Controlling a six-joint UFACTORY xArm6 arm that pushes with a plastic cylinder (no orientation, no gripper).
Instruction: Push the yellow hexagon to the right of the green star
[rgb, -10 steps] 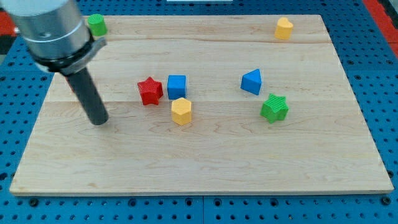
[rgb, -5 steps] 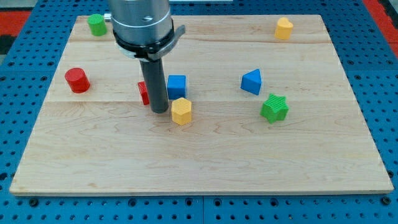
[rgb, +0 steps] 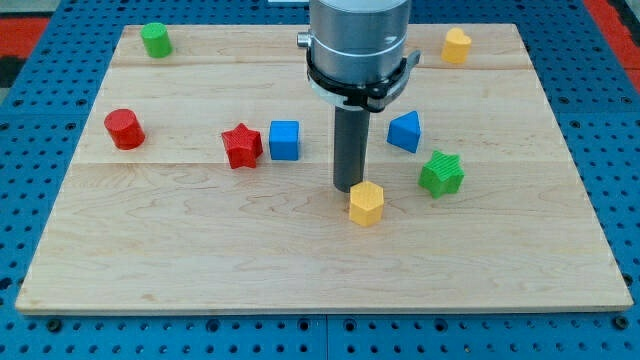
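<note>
The yellow hexagon (rgb: 367, 203) lies a little below the board's middle. The green star (rgb: 441, 173) lies to its right and slightly higher, about a block's width away. My tip (rgb: 347, 188) rests on the board at the hexagon's upper left edge, touching or nearly touching it. The rod rises from there to the large grey arm body at the view's top.
A red star (rgb: 241, 146) and a blue cube (rgb: 285, 140) sit left of the rod. A blue triangular block (rgb: 404, 131) is above the green star. A red cylinder (rgb: 124, 129), a green block (rgb: 155, 40) and a yellow block (rgb: 456, 45) lie near the board's edges.
My tip has swept from the view's left to the right past the red star and blue cube. The yellow hexagon has been pushed right and slightly down, towards the green star.
</note>
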